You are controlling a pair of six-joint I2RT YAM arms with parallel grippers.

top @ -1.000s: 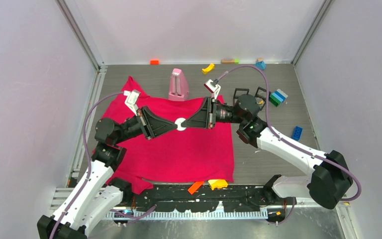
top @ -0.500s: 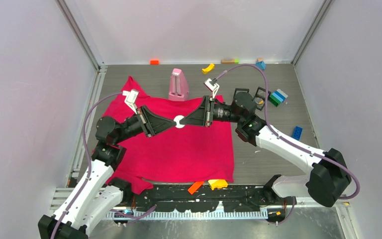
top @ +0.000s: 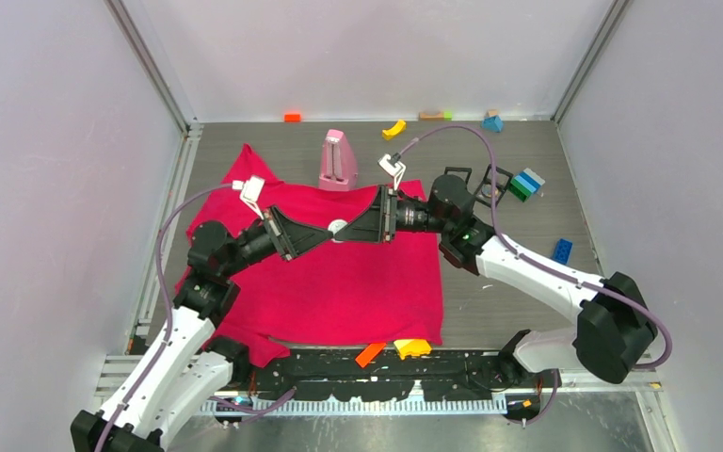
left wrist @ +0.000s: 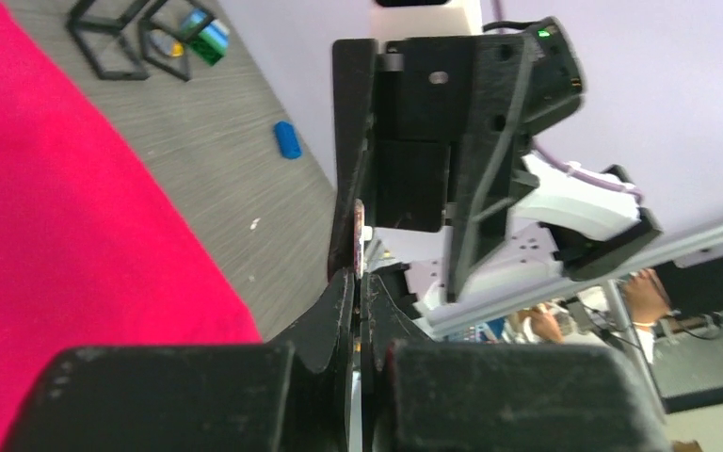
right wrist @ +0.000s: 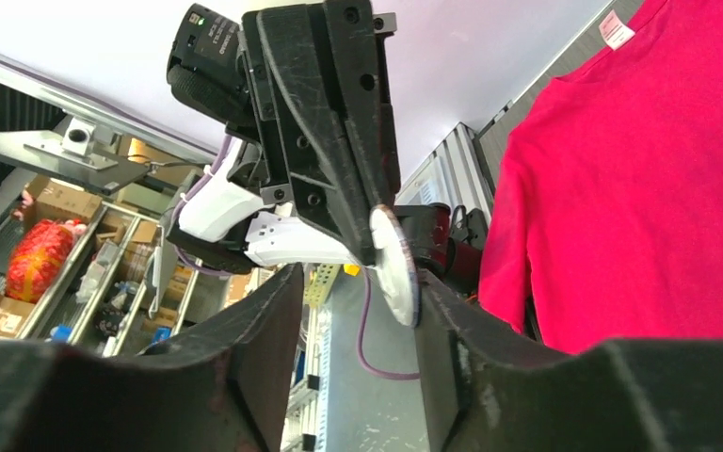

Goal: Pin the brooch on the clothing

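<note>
While pale walls close in the grey wood-grain worktop (top: 518,282) on three sides, the large crimson-pink short-sleeved cloth T-shirt (top: 339,292) lies spread across its left and middle. That leaves a bare strip to the T-shirt's right and a narrower one beyond its far edge. A pink wedge-shaped block (top: 339,160) stands just past that far edge. Black wire-frame cubes (top: 475,179) and a blue brick (top: 561,250) sit off the T-shirt's right edge. An orange block (top: 370,354) and a yellow block (top: 412,347) lie just beside its near hem.

Both black arms stretch over the T-shirt's upper middle, tip to tip. The left fingers (top: 328,234) are clenched on the rim of a small white round brooch (top: 338,227), held above the cloth. The right fingers (top: 352,228) stand apart on either side of the brooch; one lies just beside its face, though contact cannot be told.

The T-shirt is soft and wrinkled, with one sleeve poking out at its far left corner.
</note>
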